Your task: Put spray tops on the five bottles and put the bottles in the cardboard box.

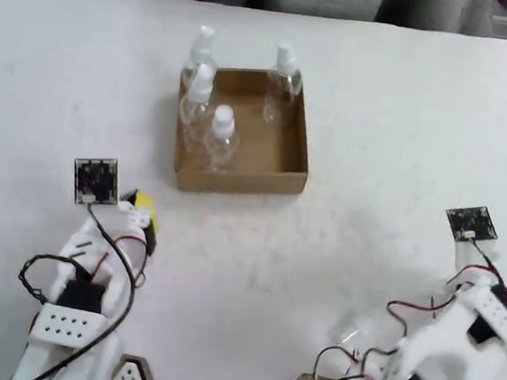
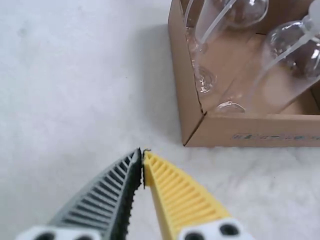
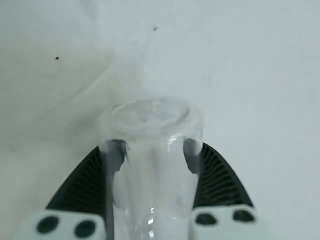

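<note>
The cardboard box [image 1: 241, 180] holds four upright spray-topped bottles [image 1: 221, 137]. The fifth bottle [image 3: 150, 120] is clamped in the right gripper [image 3: 153, 146], seemingly near-right of the box. The left gripper [image 2: 141, 152] is closed and empty at the box's near-left corner.

Four boxed bottles [image 1: 221, 139], a fifth bottle [image 3: 152, 165] — one cardboard box [image 1: 236, 178] — two arms [image 1: 78, 303].

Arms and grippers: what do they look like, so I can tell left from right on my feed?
The left arm and right arm are both white plastic with black motors and loose red and black wires. The left gripper has one dark grey and one yellow ribbed finger; the right gripper has two black ribbed fingers.
</note>
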`<act>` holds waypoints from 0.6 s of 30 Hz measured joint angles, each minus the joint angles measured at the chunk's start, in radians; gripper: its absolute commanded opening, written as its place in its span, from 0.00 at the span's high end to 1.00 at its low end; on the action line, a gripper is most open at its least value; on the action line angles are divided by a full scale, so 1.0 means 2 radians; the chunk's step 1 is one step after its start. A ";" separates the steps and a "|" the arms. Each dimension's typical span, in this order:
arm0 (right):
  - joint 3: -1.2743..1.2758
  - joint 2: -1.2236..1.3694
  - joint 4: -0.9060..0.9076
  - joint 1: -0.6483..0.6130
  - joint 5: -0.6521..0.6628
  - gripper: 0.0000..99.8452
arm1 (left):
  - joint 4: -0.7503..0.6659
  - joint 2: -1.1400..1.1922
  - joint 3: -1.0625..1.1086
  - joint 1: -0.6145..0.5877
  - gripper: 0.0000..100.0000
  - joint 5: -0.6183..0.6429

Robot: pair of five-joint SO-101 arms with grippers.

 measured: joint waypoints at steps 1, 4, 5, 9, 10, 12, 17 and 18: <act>-0.013 0.020 0.006 0.000 0.000 0.90 | 0.000 0.000 0.000 0.000 0.97 0.000; -0.046 0.052 0.035 0.000 -0.002 0.83 | 0.000 0.000 0.000 0.000 0.97 0.000; -0.054 0.053 0.043 0.000 -0.002 0.82 | 0.000 0.000 0.000 0.000 0.97 0.000; -0.081 0.053 0.068 0.000 -0.002 0.81 | 0.000 0.000 0.000 -0.001 0.97 0.000; -0.086 0.053 0.074 0.000 -0.002 0.79 | 0.000 0.000 0.000 -0.001 0.97 0.000; -0.095 0.053 0.087 0.000 -0.002 0.73 | 0.000 0.000 0.000 -0.001 0.97 0.000; -0.102 0.053 0.095 -0.002 -0.002 0.69 | 0.000 0.000 0.000 -0.001 0.97 0.000; -0.102 0.053 0.095 -0.003 -0.002 0.69 | 0.000 0.000 0.000 -0.001 0.97 0.000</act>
